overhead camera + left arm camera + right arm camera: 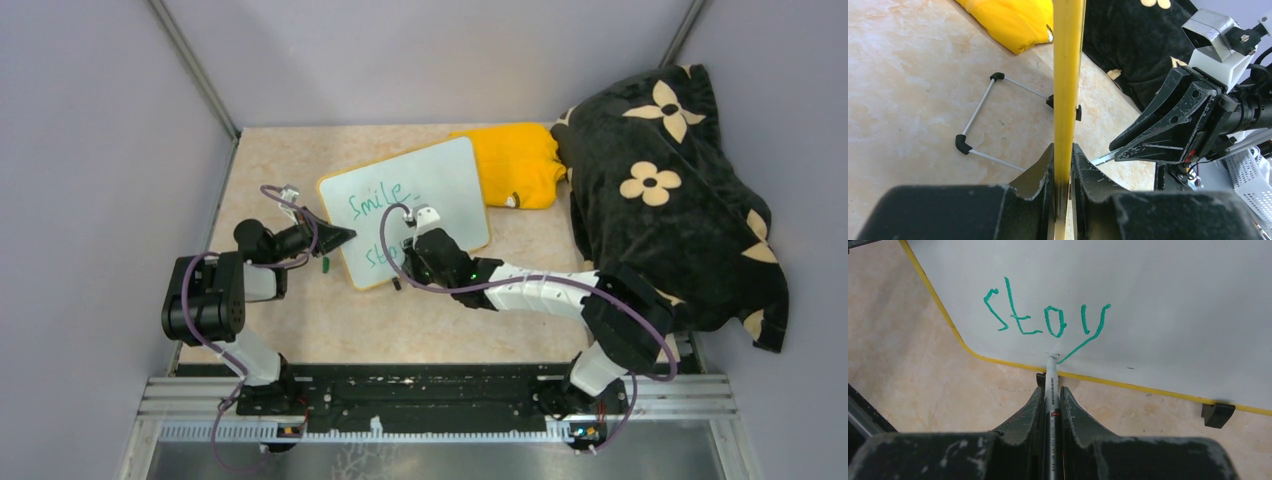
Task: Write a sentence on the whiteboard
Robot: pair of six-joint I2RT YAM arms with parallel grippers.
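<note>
- From above, the right arm hides the end of the lower line of the sentence [375, 203]; only "Smile" and a following "sta" can be read there
- The right wrist view shows that lower line as "stay" in green, while "Smile" lies outside its frame
- The right gripper [1050, 396] has its fingers pressed against a white marker [1050, 390], whose tip meets the tail of the "y" at the near rim of the whiteboard [440, 175]
- The left gripper [1063, 157] is clamped tight on the board's yellow rim, seen edge-on, so no writing shows in that view
- The board sits mid-table, tilted, with its left edge at the left gripper and its far right corner beside a yellow cloth [520, 165]
- A black flower-patterned blanket [670, 190] is heaped at the right, touching the cloth
- A wire stand [983, 120] with black corners shows only in the left wrist view, behind the board
- A black clip foot [1218, 414] sits under the near rim
- A small green thing [325, 265] on the table [300, 330] by the board's left corner is too small to identify
</note>
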